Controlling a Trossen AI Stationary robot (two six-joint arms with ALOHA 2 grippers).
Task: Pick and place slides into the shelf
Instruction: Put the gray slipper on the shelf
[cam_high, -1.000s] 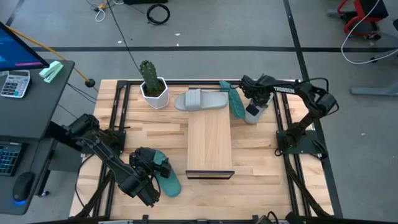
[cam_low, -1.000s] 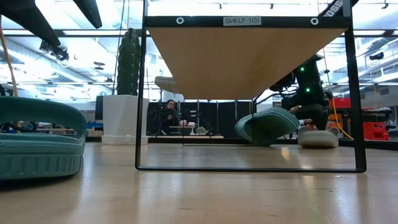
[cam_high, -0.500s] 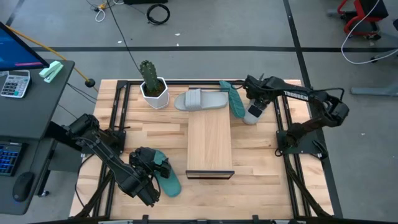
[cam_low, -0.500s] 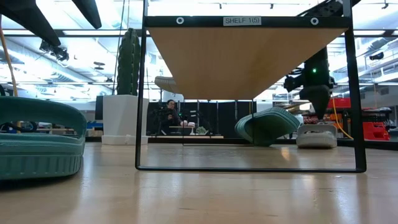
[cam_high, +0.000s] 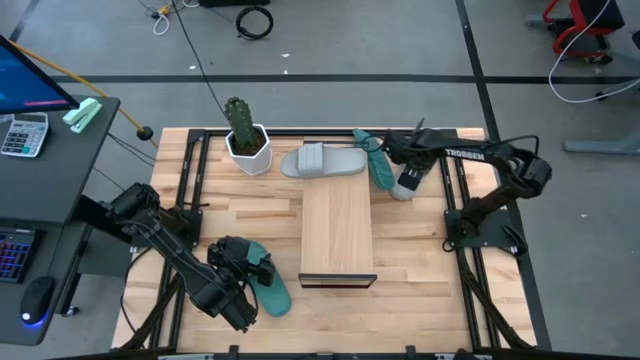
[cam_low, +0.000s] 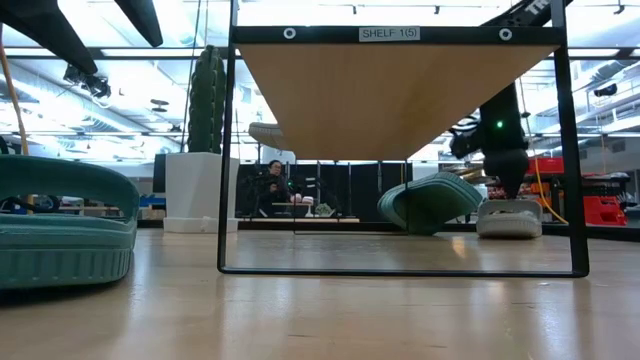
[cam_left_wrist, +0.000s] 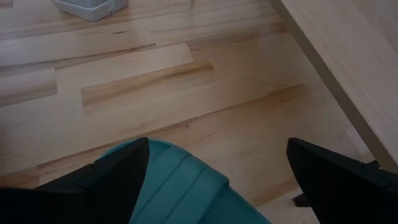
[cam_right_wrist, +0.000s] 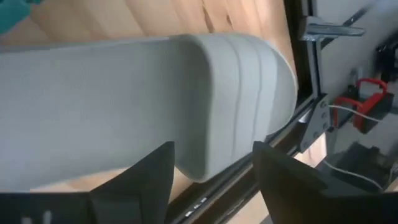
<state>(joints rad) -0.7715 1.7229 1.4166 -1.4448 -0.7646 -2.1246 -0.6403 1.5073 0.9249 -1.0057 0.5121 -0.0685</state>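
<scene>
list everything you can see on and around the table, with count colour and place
rubber slide sandals: four; teal one at the near left under the left gripper, teal one tilted on edge at the far end of the shelf, light grey one lying flat at the far end of the shelf, light grey one far right under the right gripper
light-wood shelf board with black frame: one, table centre
cactus in white pot: one, green, far left
butcher-block wooden tabletop: one
dark side desk with calculator: one, left of the table
left gripper: open, over the near teal sandal
right gripper: open, above the far-right grey sandal
</scene>
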